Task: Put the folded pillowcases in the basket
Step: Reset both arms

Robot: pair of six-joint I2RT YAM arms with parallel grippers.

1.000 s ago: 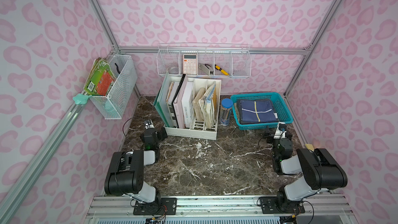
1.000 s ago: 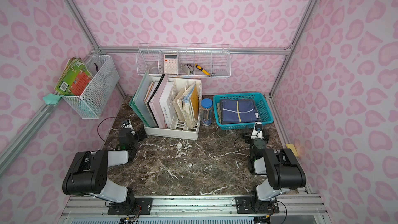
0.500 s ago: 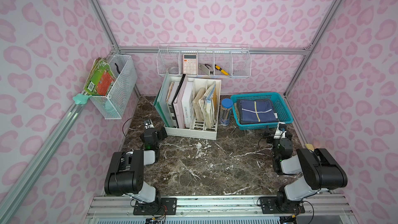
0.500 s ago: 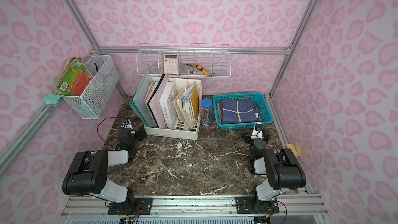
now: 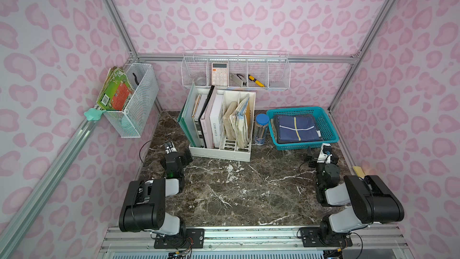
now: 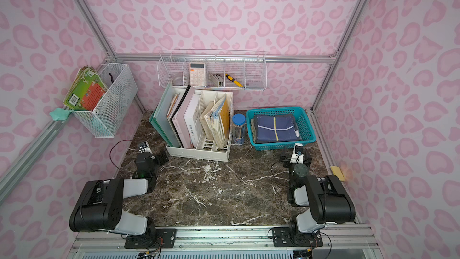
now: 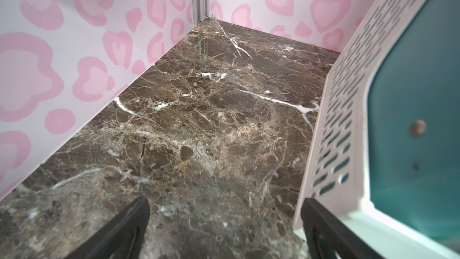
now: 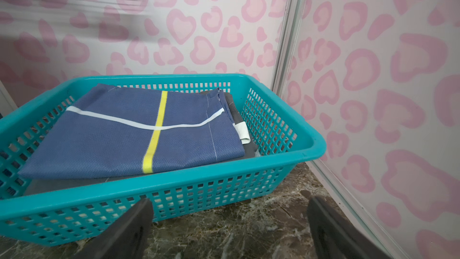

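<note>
The teal basket [image 5: 306,145] [image 6: 283,146] stands at the back right of the marble table. Inside it lies the folded pillowcase [image 5: 296,128] [image 6: 275,128], navy with a white and a yellow stripe, on top of grey cloth. In the right wrist view the basket [image 8: 174,183] and the pillowcase [image 8: 129,135] sit just ahead of my right gripper [image 8: 229,203], which is open and empty, low in front of the basket's near wall [image 5: 321,152]. My left gripper [image 5: 178,152] [image 7: 224,203] is open and empty over bare marble beside the file organizer.
A white file organizer [image 5: 219,151] with books and folders stands at the back middle; its perforated side [image 7: 348,120] is close to my left gripper. A blue-lidded pencil jar [image 5: 261,128] stands between organizer and basket. White wire baskets [image 5: 134,105] [image 5: 236,71] hang on the walls.
</note>
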